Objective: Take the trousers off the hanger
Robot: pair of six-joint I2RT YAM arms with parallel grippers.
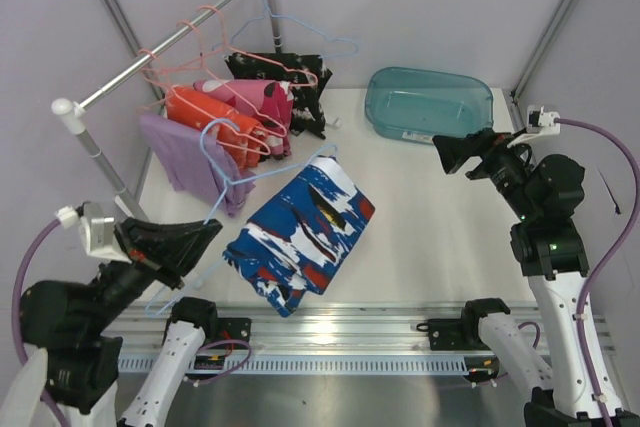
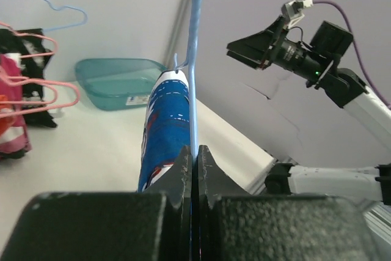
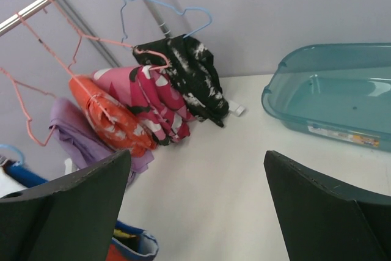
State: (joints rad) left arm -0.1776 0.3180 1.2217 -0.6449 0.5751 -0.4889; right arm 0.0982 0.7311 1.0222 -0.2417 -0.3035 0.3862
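My left gripper (image 1: 208,234) is shut on the wire of a light-blue hanger (image 1: 222,162), held off the rail above the table's front left. In the left wrist view the wire (image 2: 195,59) runs up from between the closed jaws (image 2: 196,151). The blue-white-red patterned trousers (image 1: 300,227) drape over that hanger (image 2: 162,126). My right gripper (image 1: 450,154) hovers open at the right with nothing between its fingers (image 3: 67,194). Lavender (image 1: 185,162), orange (image 1: 205,117) and pink-magenta (image 1: 255,97) trousers hang on pink hangers from the rail (image 1: 170,47), and black speckled trousers on a light-blue one.
A teal plastic bin (image 1: 430,102) stands at the back right, just beyond my right gripper. The blue hanger (image 1: 300,32) with the black speckled trousers hangs at the rail's far end. The rail's white-capped posts (image 1: 70,112) stand at the left and back.
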